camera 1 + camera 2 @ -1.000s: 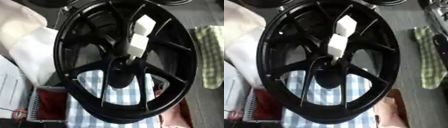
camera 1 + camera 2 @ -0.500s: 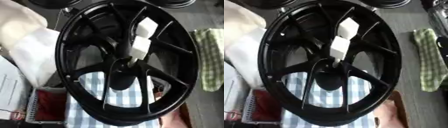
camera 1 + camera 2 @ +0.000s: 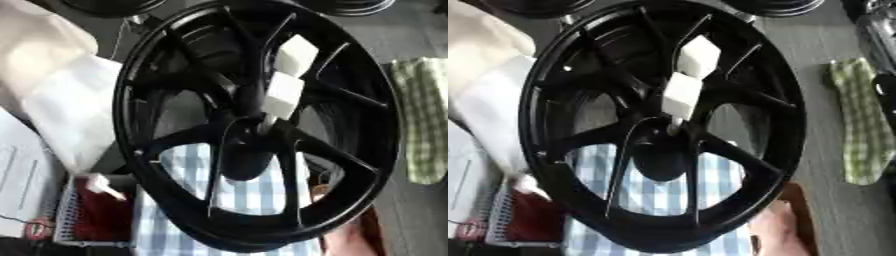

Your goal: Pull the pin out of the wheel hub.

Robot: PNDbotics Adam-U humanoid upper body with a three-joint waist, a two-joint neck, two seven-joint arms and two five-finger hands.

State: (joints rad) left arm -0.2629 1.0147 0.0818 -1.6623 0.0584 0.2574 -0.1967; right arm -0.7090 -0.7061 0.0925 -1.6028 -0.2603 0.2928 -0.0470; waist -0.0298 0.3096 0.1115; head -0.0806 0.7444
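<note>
A glossy black wheel (image 3: 254,125) with thin paired spokes fills the view. 2 white blocks (image 3: 682,95) stand above its hub (image 3: 662,150). Neither hand shows, so finger state cannot be told.

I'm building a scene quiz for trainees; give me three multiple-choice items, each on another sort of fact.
1. Where does the green checked cloth lie?
A. right of the wheel
B. under the wheel
C. in the red basket

2. How many white blocks sit near the hub?
A. none
B. two
C. five

3. The gaps between the lower spokes are
A. capped over
B. stuffed with paper
C. open

Answers:
1 A: the green checked cloth lies beyond the right rim of the wheel.
2 B: two white blocks show there.
3 C: a blue checked cloth shows through them.
</note>
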